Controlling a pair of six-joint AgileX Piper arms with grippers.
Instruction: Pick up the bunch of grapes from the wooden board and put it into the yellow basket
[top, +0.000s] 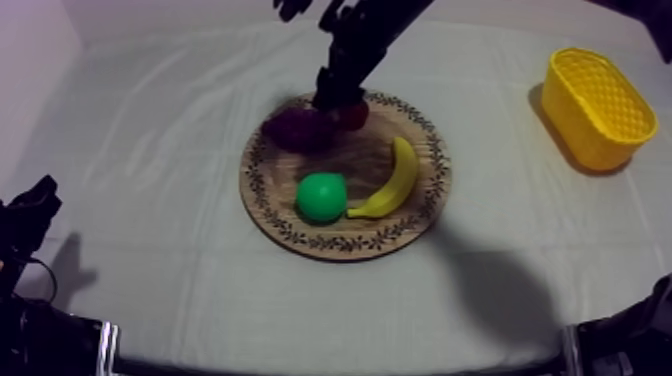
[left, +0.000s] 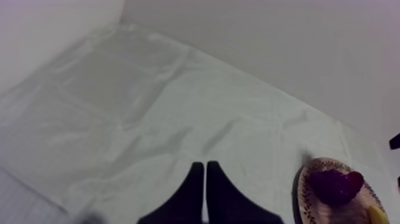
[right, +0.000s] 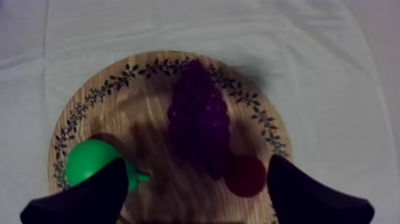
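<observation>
The dark purple bunch of grapes (top: 295, 128) (right: 199, 119) lies at the far left of the round wooden board (top: 420, 215) (right: 119, 80), touching a small red fruit (top: 352, 115) (right: 245, 176). My right gripper (top: 335, 98) (right: 197, 164) reaches in from the upper right and hangs open above the grapes and the red fruit, one finger (right: 89, 196) near the pear, the other (right: 309, 193) beyond the red fruit. My left gripper (top: 35, 205) (left: 205, 173) rests low at the left, shut on nothing. The yellow basket (top: 598, 105) stands at the far right.
A green pear (top: 321, 196) (right: 92, 164) and a banana (top: 392, 180) also lie on the board, on its near half. The left wrist view catches the board (left: 303, 193) with the grapes (left: 330, 184) off to the side, across bare cloth.
</observation>
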